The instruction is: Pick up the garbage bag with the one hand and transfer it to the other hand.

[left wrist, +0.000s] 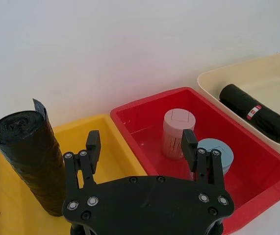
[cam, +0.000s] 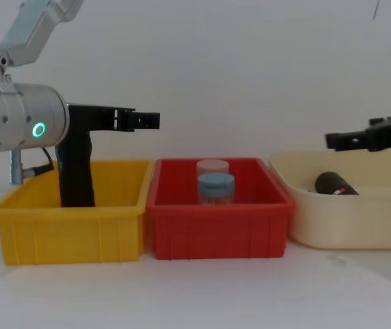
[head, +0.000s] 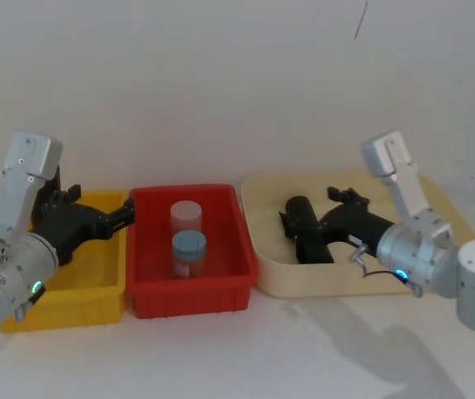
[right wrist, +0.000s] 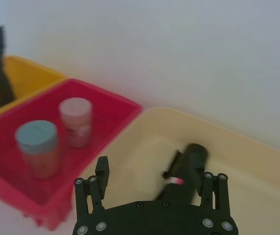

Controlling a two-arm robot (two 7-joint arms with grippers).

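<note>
The garbage bag [head: 307,229], a glossy black roll with a red-and-white label, lies on its side in the cream tray [head: 304,283]. It also shows in the left wrist view [left wrist: 257,112], right wrist view [right wrist: 188,166] and chest view [cam: 335,184]. My right gripper [head: 338,206] hovers open just above the bag [right wrist: 157,172], holding nothing; from the chest it hangs over the tray [cam: 339,140]. My left gripper [head: 129,214] is open and empty above the yellow bin [left wrist: 140,142], near its right wall [cam: 147,120].
A plain black roll [left wrist: 32,161] stands upright in the yellow bin [head: 96,287]. The red bin [head: 195,295] in the middle holds a blue-lidded jar [head: 189,251] and a white-lidded jar [head: 185,216]. A white wall runs close behind the bins.
</note>
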